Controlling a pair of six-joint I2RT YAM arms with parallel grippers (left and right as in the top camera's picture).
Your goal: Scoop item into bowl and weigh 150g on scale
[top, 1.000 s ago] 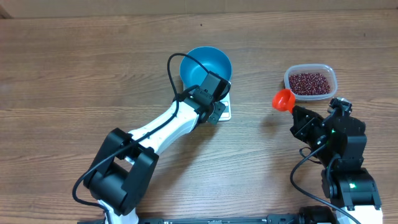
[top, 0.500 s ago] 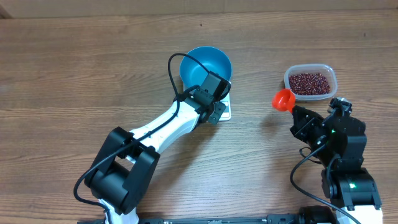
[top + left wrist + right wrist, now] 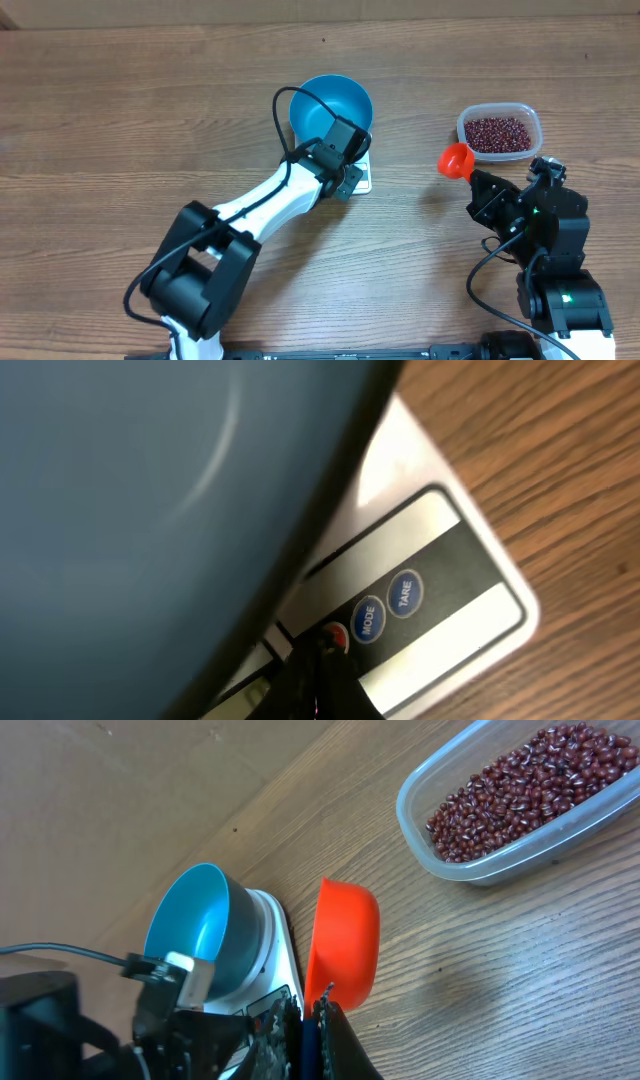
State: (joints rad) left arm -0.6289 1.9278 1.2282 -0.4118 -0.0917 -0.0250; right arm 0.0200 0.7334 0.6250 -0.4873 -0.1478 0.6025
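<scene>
Brown wood-grain table (image 3: 120,110), soft even light

There's the bright blue bowl (image 3: 340,100), a white scale (image 3: 425,455) with a black strip (image 3: 450,565) and two blue buttons (image 3: 405,593). Orange-red scoop (image 3: 345,945), dark maroon beans (image 3: 520,785) in a clear tub (image 3: 430,860), brown wood-grain table (image 3: 120,100).

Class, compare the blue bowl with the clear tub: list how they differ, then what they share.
The blue bowl is round and opaque; the clear tub is a see-through rounded rectangle. The bowl is empty, while the tub holds the red beans. The bowl sits on the scale; the tub rests directly on the table. Both are open-topped containers standing upright.
</scene>
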